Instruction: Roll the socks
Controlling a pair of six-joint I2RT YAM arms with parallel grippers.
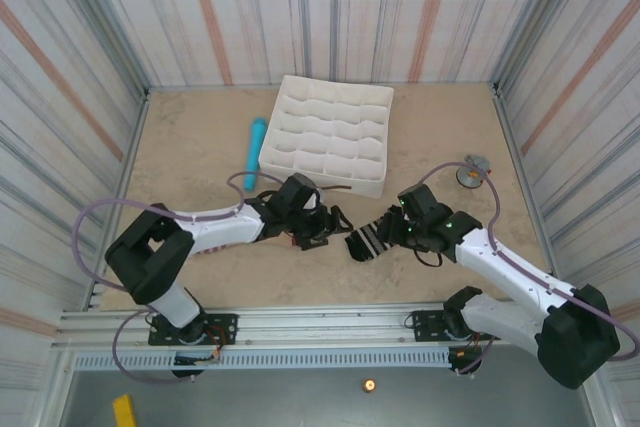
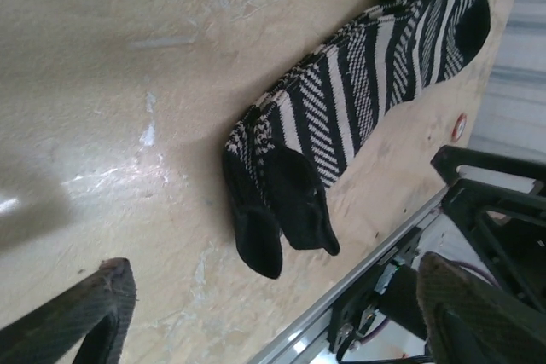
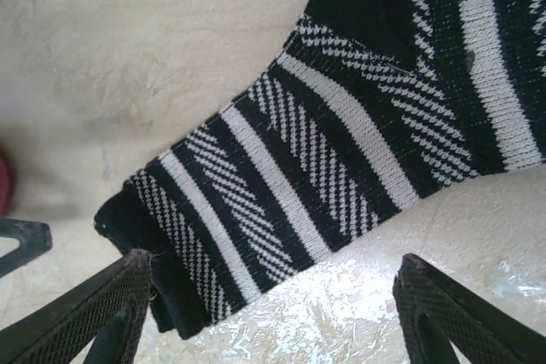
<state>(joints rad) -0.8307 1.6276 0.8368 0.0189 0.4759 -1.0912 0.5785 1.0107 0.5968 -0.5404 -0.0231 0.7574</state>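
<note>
The black striped sock [image 1: 368, 239] lies flat on the tabletop [image 1: 200, 147] between the arms, and the left claw [image 1: 325, 227] and the right claw [image 3: 273, 296] stand open and empty near it, probably ready for rolling it

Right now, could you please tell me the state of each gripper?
Left gripper: open, holding nothing.
Right gripper: open over the black striped sock, not gripping it.
</note>
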